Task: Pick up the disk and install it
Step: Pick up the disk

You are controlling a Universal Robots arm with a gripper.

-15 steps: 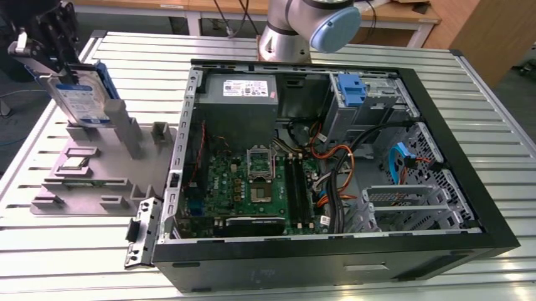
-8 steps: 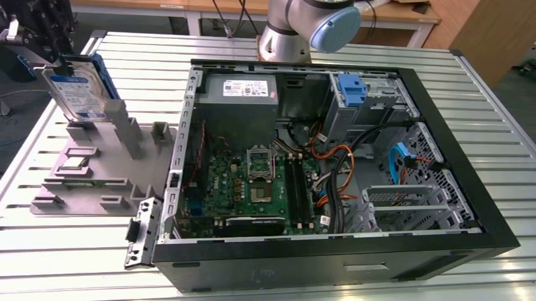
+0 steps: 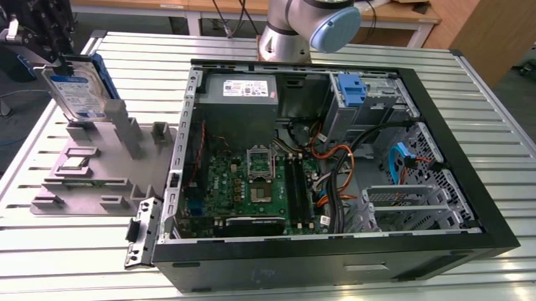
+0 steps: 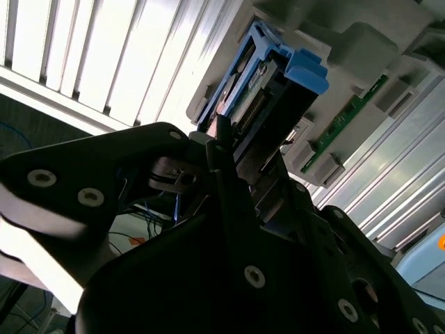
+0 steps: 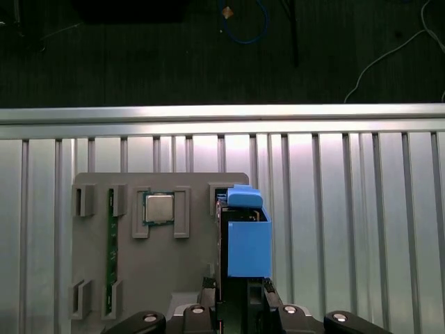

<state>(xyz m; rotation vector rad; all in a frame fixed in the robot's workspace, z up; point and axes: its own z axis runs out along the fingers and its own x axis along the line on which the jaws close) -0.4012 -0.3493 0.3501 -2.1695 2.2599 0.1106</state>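
**Pick-up step: disk gripped**

Exterior view, upper left: your pincer [image 3: 65, 58] is closed on the top of the disk [image 3: 80, 94], upright at the grey holder [image 3: 92, 182]. Second wrist view, centre: jaws clamp the disk [image 4: 299, 73]. First wrist view, lower centre: disk [image 5: 248, 243] edge-on. Installation looks undone; any move calls for clearing the holder's posts

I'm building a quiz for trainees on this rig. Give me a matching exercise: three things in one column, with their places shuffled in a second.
1 disk
2 blue bracket
3 processor chip

A in a recess of the grey fixture
B gripped upright by the hand
C in the drive bay of the computer case

Pairs: 1-B, 2-C, 3-A
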